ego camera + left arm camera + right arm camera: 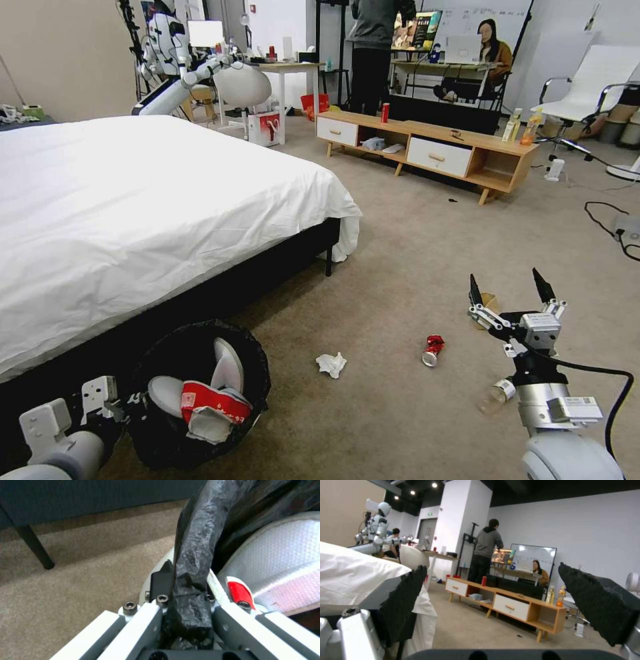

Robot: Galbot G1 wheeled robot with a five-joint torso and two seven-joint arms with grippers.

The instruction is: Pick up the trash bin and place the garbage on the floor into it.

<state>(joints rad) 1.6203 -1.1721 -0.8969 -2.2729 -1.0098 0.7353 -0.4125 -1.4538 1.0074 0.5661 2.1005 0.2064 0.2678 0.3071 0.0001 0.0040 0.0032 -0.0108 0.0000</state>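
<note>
Left end effector (186,590) clamping trash bin (197,393) rim

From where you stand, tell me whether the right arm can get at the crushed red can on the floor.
Probably yes. The right gripper hangs open above bare carpet, and nothing lies between it and the red can.
</note>
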